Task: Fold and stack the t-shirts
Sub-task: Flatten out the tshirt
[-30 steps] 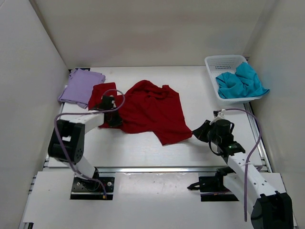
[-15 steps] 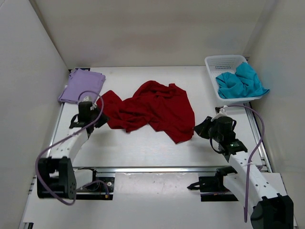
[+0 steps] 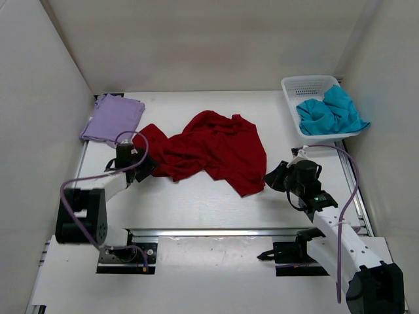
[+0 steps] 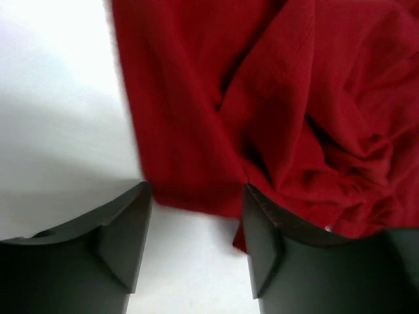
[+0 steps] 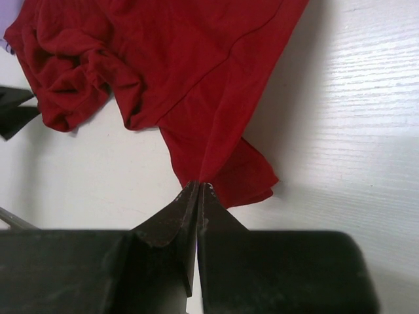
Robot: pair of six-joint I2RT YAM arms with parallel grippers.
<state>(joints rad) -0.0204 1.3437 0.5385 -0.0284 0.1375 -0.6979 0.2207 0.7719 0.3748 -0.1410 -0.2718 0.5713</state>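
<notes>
The deep red t-shirt lies crumpled and stretched across the middle of the table. My right gripper is shut on its near right corner, which is pinched at the tips in the right wrist view, with the red t-shirt spreading away from them. My left gripper is at the shirt's left end. It stands open, with bare table between the fingers and the red t-shirt's edge just beyond them. The lavender t-shirt lies folded at the back left. The teal t-shirt sits bunched in the basket.
A white lattice basket stands at the back right corner with the teal cloth hanging over its right rim. White walls close in the table on the left, back and right.
The red shirt's left end shifted a little to the right, and my left gripper opened and let it go. The shirt now lies slightly narrower, and the right gripper keeps its hold on the corner.
</notes>
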